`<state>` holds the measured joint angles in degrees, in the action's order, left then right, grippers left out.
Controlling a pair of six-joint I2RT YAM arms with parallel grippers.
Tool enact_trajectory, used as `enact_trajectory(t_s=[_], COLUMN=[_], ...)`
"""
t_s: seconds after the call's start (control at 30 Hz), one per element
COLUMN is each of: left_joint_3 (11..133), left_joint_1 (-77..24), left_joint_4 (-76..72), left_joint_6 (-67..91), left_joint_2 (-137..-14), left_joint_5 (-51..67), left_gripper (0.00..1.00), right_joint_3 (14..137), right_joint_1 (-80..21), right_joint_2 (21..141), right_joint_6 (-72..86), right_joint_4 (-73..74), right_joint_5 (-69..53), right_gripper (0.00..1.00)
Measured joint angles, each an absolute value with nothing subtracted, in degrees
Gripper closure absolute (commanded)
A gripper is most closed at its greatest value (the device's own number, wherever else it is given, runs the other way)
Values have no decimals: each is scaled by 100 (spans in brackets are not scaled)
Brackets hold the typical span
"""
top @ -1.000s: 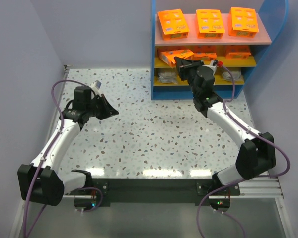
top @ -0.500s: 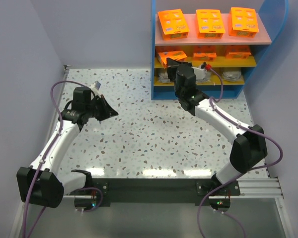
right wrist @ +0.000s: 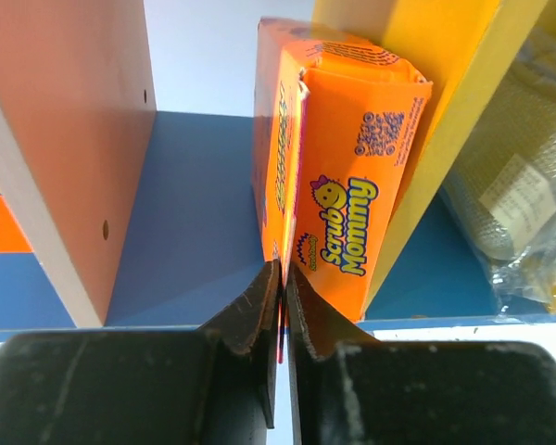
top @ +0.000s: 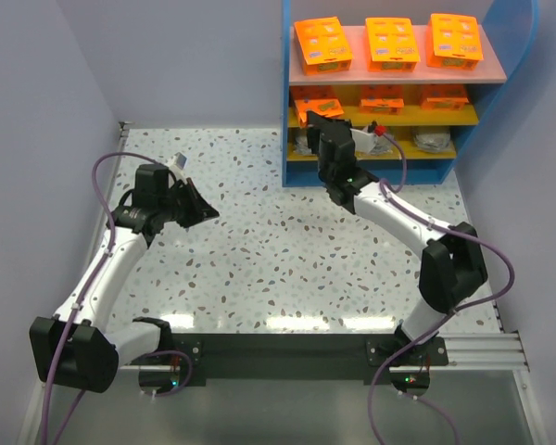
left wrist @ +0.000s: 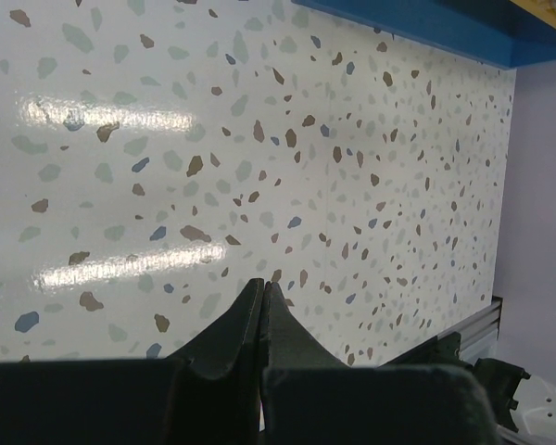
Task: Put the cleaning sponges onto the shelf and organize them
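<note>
The shelf (top: 285, 93) stands at the back right, with three orange cleaning sponges (top: 392, 42) on its pink top board. More orange packs (top: 444, 95) lie on the yellow middle board (right wrist: 445, 111). My right gripper (top: 317, 119) is at that board's left end, shut on the thin edge of an orange pack (right wrist: 352, 167) that rests against the board. In the right wrist view the right gripper (right wrist: 283, 269) pinches the pack's flap. Wrapped grey pads (top: 433, 140) lie on the lowest board. My left gripper (top: 208, 211) hovers shut and empty over the speckled table (left wrist: 259, 139).
The shelf's blue side wall and pink board (right wrist: 65, 139) close in on the held pack's left. A wrapped grey pad (right wrist: 519, 213) lies just past the yellow board. Purple cables trail from both arms. Walls bound the table on the left and behind.
My right gripper has moved left along the middle board, taking the orange pack to the shelf's left end. The left arm has stayed put.
</note>
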<state>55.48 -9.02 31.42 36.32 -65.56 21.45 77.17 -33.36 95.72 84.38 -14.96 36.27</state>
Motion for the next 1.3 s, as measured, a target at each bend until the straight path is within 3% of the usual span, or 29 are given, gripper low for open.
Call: enact_trajectory(t_s=[0.4, 0.47, 0.7, 0.8, 0.87, 0.97, 1.0, 1.1, 1.3], left_joint_3=[5544, 5537, 5537, 5537, 5537, 5537, 5540, 5594, 6082], left_joint_1=[-902, -902, -902, -902, -902, -902, -902, -902, -902], left_joint_4=[3140, 3144, 3135, 3127, 3100, 3087, 3085, 3087, 3079], left_joint_6=[3634, 3634, 3638, 3640, 3649, 3693, 3697, 3734, 3706], left_joint_2=[-6458, -6427, -6416, -6416, -6416, -6416, -6416, -6429, -6667], left_joint_5=[2073, 2071, 2067, 2069, 2073, 2078, 2080, 2091, 2126], left_gripper=[100, 100, 100, 100, 100, 77, 62, 40, 30], right_joint_3=[7942, 8007, 8066, 7977, 7710, 7164, 6958, 6377, 6171], right_joint_1=[-3339, -3339, -3339, -3339, -3339, -3336, -3336, -3336, -3332], right_joint_2=[9955, 10020, 10162, 10090, 9859, 9244, 8978, 8049, 6783], right_joint_6=[8484, 8490, 8462, 8399, 8320, 8114, 8023, 7651, 6383], right_joint_4=[-1841, -1852, -1890, -1946, -1990, -2014, -2012, -1986, -1020], right_joint_5=[3238, 3166, 2976, 2932, 2902, 2882, 2871, 2711, 1822], right_gripper=[76, 68, 56, 41, 36, 23, 14, 1, 2])
